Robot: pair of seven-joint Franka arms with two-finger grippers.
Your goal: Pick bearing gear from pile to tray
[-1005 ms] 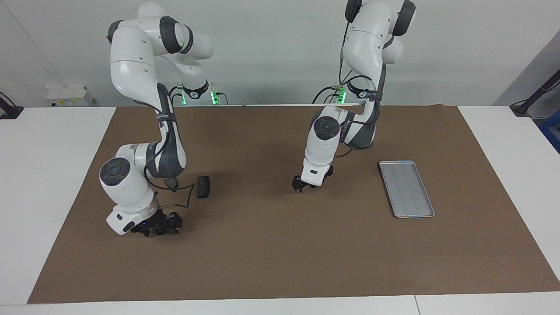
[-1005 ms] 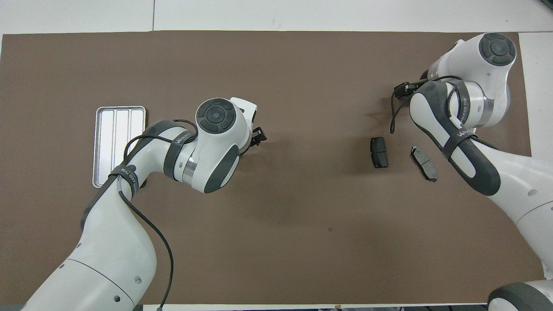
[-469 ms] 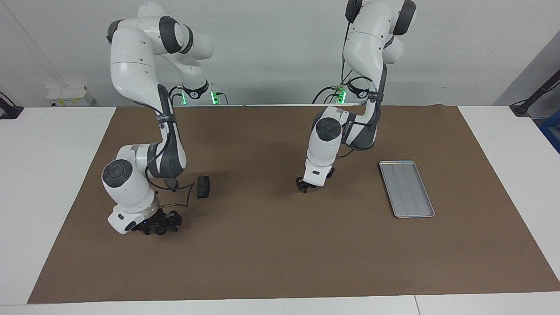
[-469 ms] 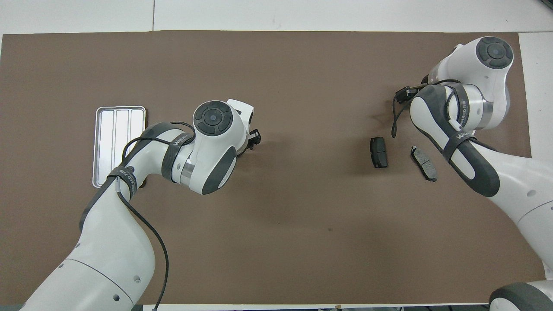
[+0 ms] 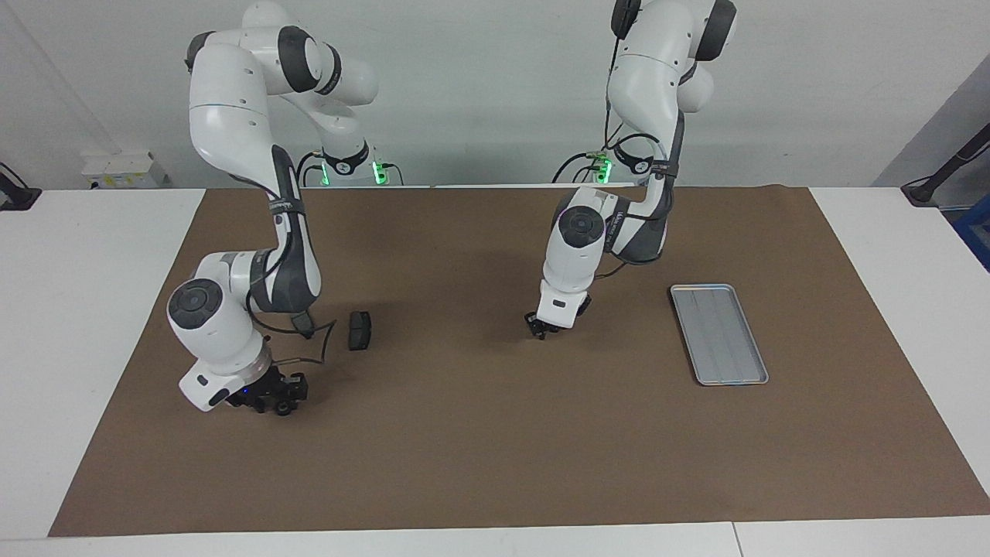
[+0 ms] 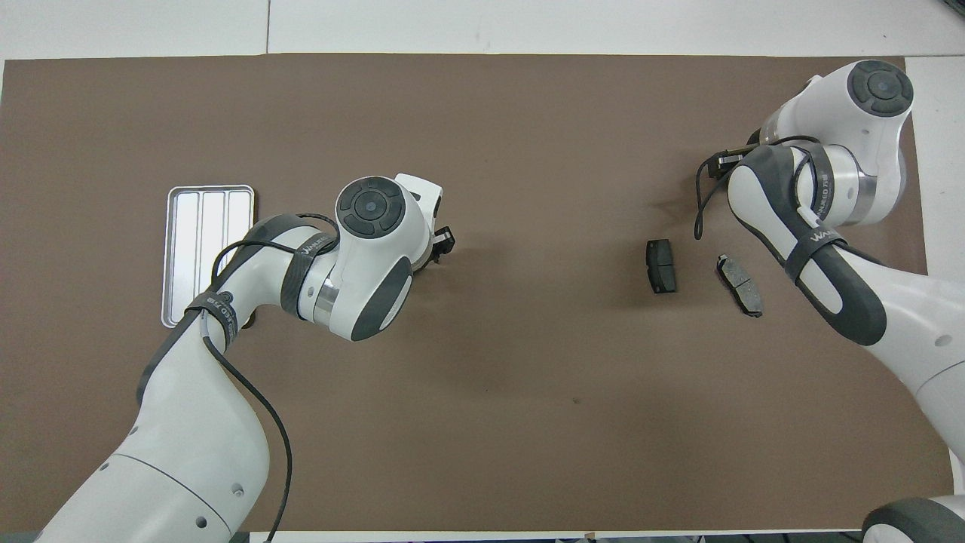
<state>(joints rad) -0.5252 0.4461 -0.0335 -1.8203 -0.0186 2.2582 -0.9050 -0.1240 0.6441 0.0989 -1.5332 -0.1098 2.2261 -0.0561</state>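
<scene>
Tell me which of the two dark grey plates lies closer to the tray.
The darker plate, toward the table's middle. The lighter grey plate lies beside it, toward the right arm's end, farther from the tray.

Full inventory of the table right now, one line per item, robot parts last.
tray: 1, silver-grey, on the mat toward the left arm's end, nothing in it.
pad-shaped plates: 2, dark grey, flat on the mat toward the right arm's end; the second lies beside the first, apart from it.
mat: 1, brown, covers most of the white table.
left gripper: 1, black, low over bare mat mid-table.
right gripper: 1, black, low over the mat at the right arm's end.
</scene>
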